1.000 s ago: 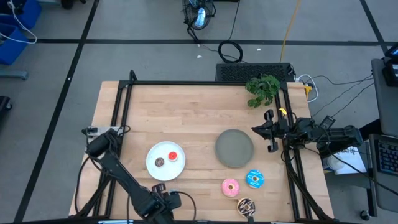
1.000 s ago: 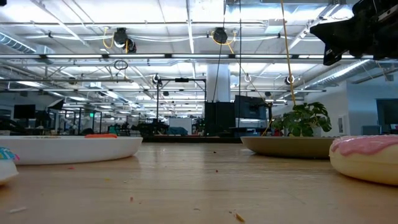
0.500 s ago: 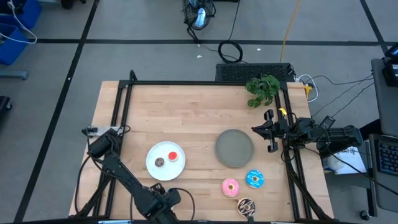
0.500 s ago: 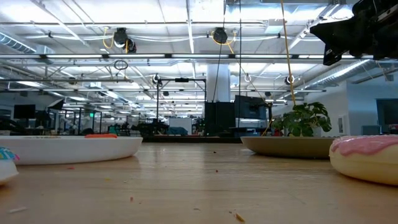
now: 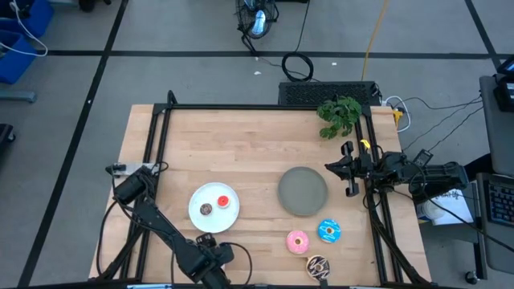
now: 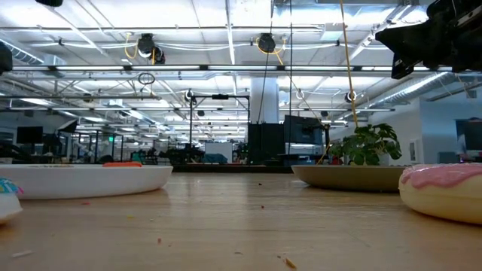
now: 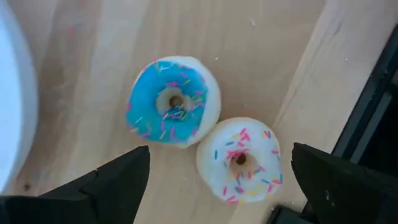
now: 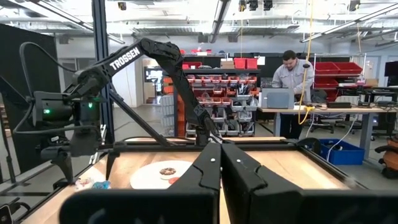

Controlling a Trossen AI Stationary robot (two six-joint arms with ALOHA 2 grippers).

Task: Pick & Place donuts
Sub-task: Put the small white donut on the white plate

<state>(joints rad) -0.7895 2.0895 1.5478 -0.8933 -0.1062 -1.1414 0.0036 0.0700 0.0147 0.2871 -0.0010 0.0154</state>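
Note:
In the left wrist view, the tiny blue donut (image 7: 173, 101) and the tiny whitish donut (image 7: 239, 160) lie side by side on the wood near the table's edge. My left gripper (image 7: 219, 160) hovers open above them, one finger on each side, touching neither. It is at the table's near edge (image 5: 207, 252). The white plate (image 5: 214, 218) carries the tiny brown donut (image 5: 206, 209) and the tiny red donut (image 5: 223, 201). The pink donut (image 5: 298, 240), the larger blue donut (image 5: 328, 231) and the dark sprinkled donut (image 5: 318, 266) lie on the table. My right gripper (image 5: 347, 170) waits shut at the right edge.
The grey plate (image 5: 303, 191) sits between the white plate and my right arm. A green plant (image 5: 339, 115) stands at the far right corner. Black frame rails (image 5: 241, 107) line the table's edges. Bare wood spans the far half.
My left gripper has moved a little toward the table's far edge, closer to the white plate. The donuts and plates have stayed where they were.

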